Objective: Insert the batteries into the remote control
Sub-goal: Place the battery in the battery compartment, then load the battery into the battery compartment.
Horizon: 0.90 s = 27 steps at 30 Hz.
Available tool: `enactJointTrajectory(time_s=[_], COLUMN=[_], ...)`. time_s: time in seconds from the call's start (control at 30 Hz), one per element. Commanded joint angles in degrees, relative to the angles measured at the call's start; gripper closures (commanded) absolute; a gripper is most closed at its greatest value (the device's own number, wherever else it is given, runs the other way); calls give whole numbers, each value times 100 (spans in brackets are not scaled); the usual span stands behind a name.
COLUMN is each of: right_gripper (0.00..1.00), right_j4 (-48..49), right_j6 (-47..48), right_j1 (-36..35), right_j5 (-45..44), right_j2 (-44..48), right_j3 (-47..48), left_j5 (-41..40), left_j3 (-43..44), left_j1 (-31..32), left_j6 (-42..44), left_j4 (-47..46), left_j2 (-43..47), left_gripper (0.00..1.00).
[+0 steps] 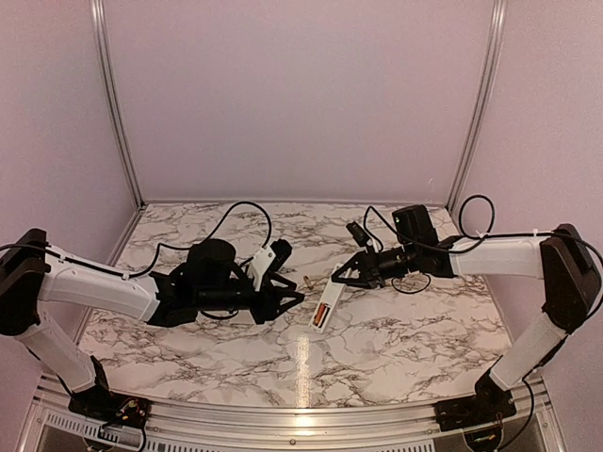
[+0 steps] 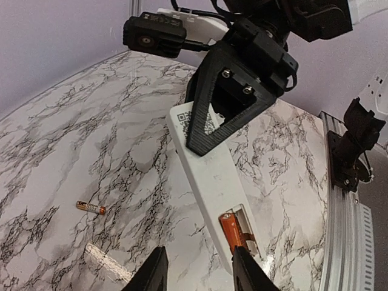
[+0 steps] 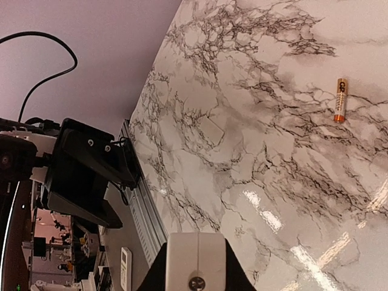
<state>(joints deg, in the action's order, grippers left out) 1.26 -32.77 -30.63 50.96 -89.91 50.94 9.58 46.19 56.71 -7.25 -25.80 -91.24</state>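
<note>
The remote control [image 1: 323,309] is a slim white bar held tilted over the marble table, its lower end toward the table's near edge. My right gripper [image 1: 341,276] is shut on its upper end; its black fingers [image 2: 225,100] clamp the white body [image 2: 209,167]. The remote's end [image 3: 196,257] fills the right wrist view between the jaws. The battery bay is uncovered, with one copper battery [image 2: 231,231] seated in it. A second battery [image 2: 91,207] [image 3: 341,100] [image 1: 308,280] lies loose on the table. My left gripper [image 2: 200,276] [image 1: 290,301] stands open just left of the bay, holding nothing.
Purple walls with aluminium posts [image 1: 113,104] enclose the back and sides. A metal rail [image 1: 301,419] runs along the near edge. Black cables [image 1: 240,212] loop over the table behind both wrists. The left arm's black body [image 3: 85,173] is at the left of the right wrist view.
</note>
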Motion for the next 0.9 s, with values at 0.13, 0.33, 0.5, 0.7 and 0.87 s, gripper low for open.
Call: enactJointTrajectory(time_s=[0.13,0.33,0.5,0.7,0.87], right_gripper=[100,100,100,100,100], right_j4=[-881,-1203,-1152,-1152,-1186], right_j6=[714,1041,1058,1076,1085], right_j1=[-11,-137,-184,-215,-325], right_j5=[285,492,577,624,637], right_j2=[-152,-329,-343,-335,-334], right_j3=[426,537,523,489,485], left_j5=[529,419,218,-33,-230], left_j3=[-385,-23,350,683,796], left_j1=[357,733,899,1021,1035], left_j6=[2602,3317,3686,3936,4022], left_j4=[387,980,1343,1535,1556], left_j2=[819,549,138,-184,-281], left_gripper=[66,69,73,79,78])
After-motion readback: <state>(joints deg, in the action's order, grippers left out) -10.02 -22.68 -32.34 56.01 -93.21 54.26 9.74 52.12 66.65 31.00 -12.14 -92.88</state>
